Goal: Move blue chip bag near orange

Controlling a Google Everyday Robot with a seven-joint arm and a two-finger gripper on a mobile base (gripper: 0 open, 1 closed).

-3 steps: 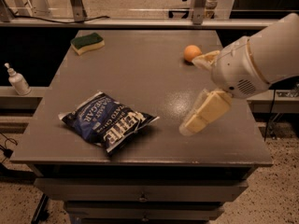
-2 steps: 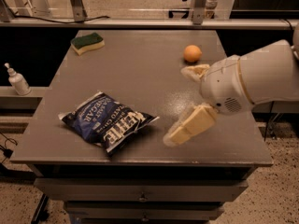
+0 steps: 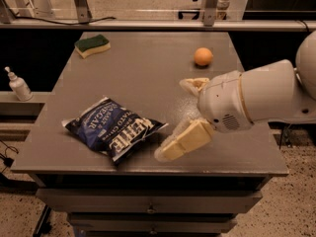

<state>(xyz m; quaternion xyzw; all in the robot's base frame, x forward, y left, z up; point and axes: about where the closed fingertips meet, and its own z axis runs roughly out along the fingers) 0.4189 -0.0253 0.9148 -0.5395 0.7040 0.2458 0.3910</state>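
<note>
The blue chip bag (image 3: 113,130) lies flat on the grey table (image 3: 143,78), front left, its white lettering facing up. The orange (image 3: 203,57) sits at the back right of the table, well apart from the bag. My gripper (image 3: 174,119) hangs over the table's front right, just right of the bag's right edge and in front of the orange. Its cream fingers (image 3: 185,141) are spread open and hold nothing. The white arm housing (image 3: 247,100) reaches in from the right.
A green-and-yellow sponge (image 3: 92,45) lies at the back left of the table. A white pump bottle (image 3: 19,85) stands on a lower shelf to the left. A metal rail (image 3: 148,23) runs behind the table. Drawers sit under the front edge.
My gripper has moved left and toward the front, closing in on the bag's right edge. The bag, orange and sponge have not moved.
</note>
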